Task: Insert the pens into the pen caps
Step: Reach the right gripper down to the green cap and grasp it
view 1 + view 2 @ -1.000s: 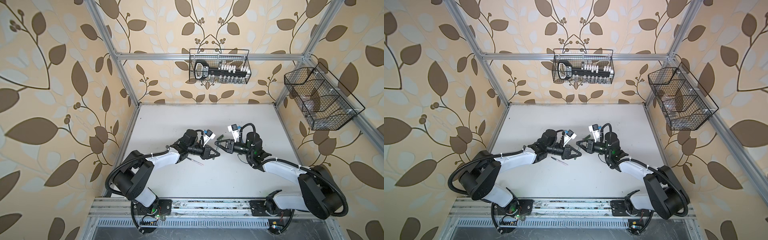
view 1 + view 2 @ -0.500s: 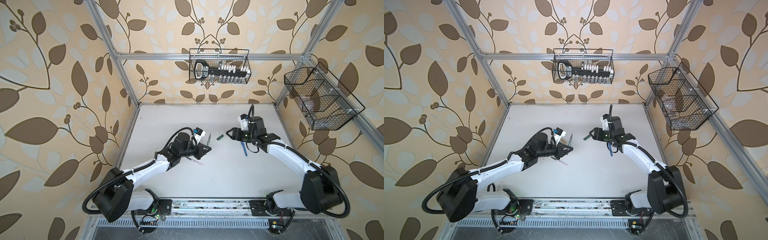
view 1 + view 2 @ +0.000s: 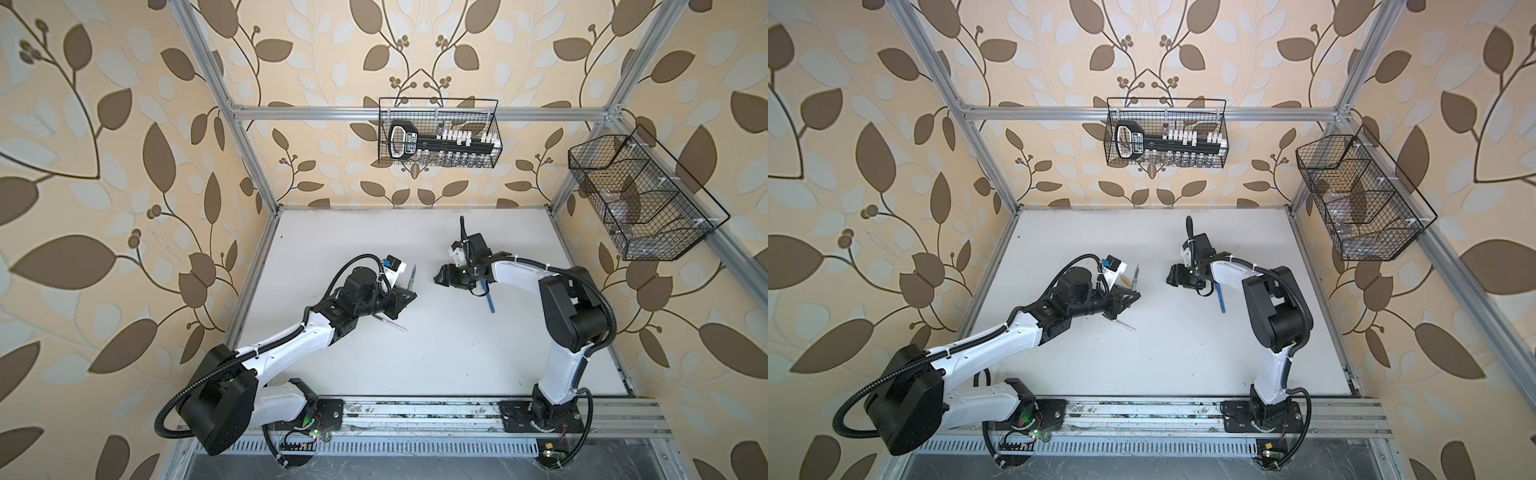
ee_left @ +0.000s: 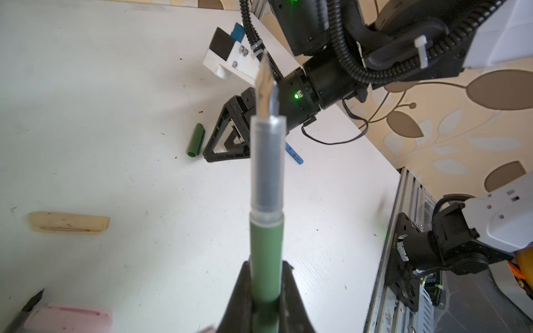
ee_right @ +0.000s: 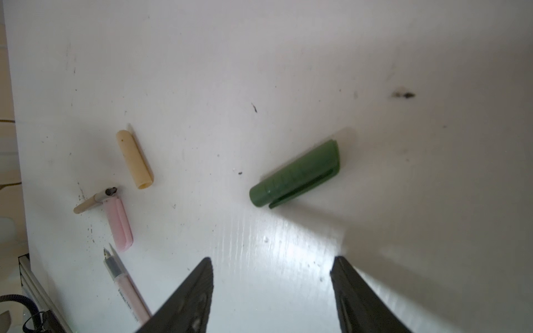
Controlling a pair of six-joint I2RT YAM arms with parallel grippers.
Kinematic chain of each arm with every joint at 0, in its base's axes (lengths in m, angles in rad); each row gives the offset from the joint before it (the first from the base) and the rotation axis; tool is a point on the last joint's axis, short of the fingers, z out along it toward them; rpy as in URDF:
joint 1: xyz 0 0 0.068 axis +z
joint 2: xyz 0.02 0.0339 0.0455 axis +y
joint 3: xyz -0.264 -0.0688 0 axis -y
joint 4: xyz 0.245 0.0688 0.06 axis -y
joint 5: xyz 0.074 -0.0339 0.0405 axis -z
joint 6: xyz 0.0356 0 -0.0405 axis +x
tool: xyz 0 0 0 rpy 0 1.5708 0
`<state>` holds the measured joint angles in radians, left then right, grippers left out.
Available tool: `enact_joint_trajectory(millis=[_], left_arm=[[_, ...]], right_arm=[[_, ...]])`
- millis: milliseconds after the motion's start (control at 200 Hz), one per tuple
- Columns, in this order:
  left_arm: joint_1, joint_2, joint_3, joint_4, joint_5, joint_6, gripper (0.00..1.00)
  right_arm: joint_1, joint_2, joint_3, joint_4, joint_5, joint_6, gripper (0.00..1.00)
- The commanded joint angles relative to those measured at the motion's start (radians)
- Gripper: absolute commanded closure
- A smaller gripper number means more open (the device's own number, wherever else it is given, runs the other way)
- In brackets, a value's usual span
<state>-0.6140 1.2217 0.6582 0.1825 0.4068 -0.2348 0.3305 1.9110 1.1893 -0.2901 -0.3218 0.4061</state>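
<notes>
My left gripper (image 4: 266, 266) is shut on the dark green pen (image 4: 266, 245), whose clear section and metal tip point away from it; both top views show this pen (image 3: 412, 279) standing upright left of centre. The matching green cap (image 5: 294, 174) lies on the white table (image 5: 288, 57), apart from my open, empty right gripper (image 5: 271, 259) just ahead of its fingertips. In both top views the right gripper (image 3: 440, 276) hides the cap. The blue pen (image 3: 489, 300) lies beside the right wrist. A tan cap (image 5: 134, 159), pink cap (image 5: 118, 223), pink pen (image 5: 124, 285) and tan pen (image 5: 88, 204) lie together.
A wire basket (image 3: 438, 133) hangs on the back wall and another wire basket (image 3: 640, 199) on the right wall. Aluminium frame posts (image 3: 249, 153) border the table. The arms' base rail (image 3: 415, 415) runs along the front edge.
The two grippers were nose to nose at the centre and have drawn apart. The right gripper opened, the green cap now lies on the table, and the right gripper has come over it.
</notes>
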Motion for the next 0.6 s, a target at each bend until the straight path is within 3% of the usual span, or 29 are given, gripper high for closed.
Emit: enact_joint_trajectory(millis=[0,600], left_arm=[[0.005,-0.013,0.005,0.002,-0.025,0.034,1.00],[0.004,0.011,0.018,-0.024,-0.037,0.052,0.99]], right_arm=[[-0.002,0.057,0.048,0.020,-0.018,-0.016,0.34],[0.038,0.211,0.249,-0.034,-0.099,-0.102,0.35]])
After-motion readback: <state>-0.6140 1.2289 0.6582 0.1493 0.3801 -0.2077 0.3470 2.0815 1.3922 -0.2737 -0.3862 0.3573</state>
